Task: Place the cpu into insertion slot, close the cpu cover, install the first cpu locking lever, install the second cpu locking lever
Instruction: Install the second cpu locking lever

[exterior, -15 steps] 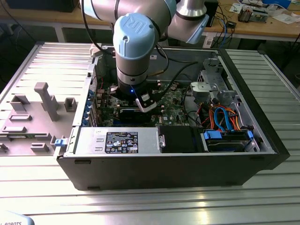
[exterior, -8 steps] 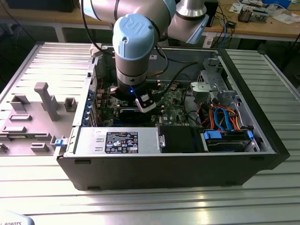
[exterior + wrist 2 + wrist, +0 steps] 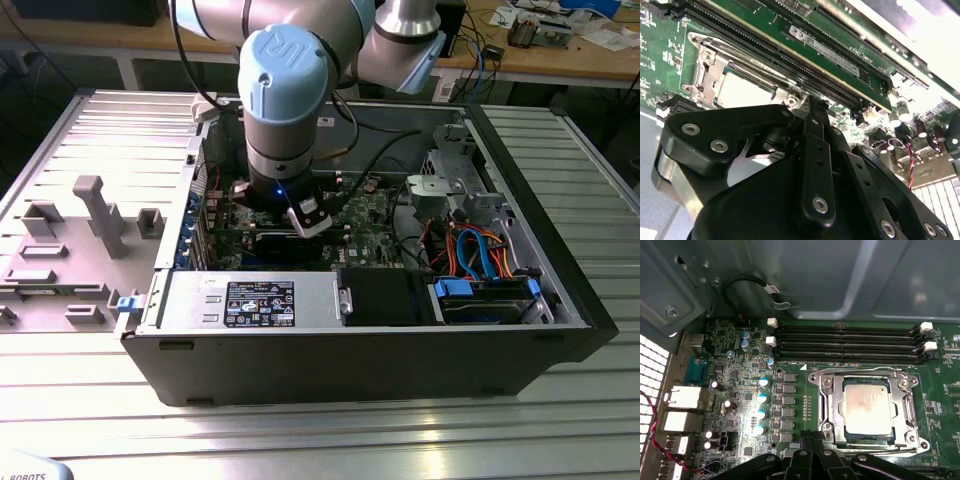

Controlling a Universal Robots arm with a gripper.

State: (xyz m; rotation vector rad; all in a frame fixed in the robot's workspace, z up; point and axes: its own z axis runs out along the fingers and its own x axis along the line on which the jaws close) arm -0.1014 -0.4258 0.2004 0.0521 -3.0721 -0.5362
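The cpu (image 3: 867, 409), a silver-grey square chip, lies flat in the insertion slot (image 3: 826, 426) on the green board. The cpu cover (image 3: 910, 410), a silvery frame, is folded down around the chip, which shows through its window. In the second wrist view the cpu (image 3: 742, 90) and cover (image 3: 707, 70) sit just beyond my black gripper (image 3: 812, 106). My gripper (image 3: 813, 440) stands at the socket's edge with its fingers (image 3: 806, 447) drawn together; I see nothing between them. In the exterior view the gripper (image 3: 290, 218) reaches down into the open case over the board.
Long black memory slots (image 3: 850, 342) run beside the socket. Capacitors (image 3: 762, 405) and rear ports (image 3: 682, 397) lie on its other side. A black cable (image 3: 747, 282) loops at the case wall. Power supply (image 3: 250, 300), drive cage (image 3: 450, 180) and coloured cables (image 3: 480, 250) crowd the case.
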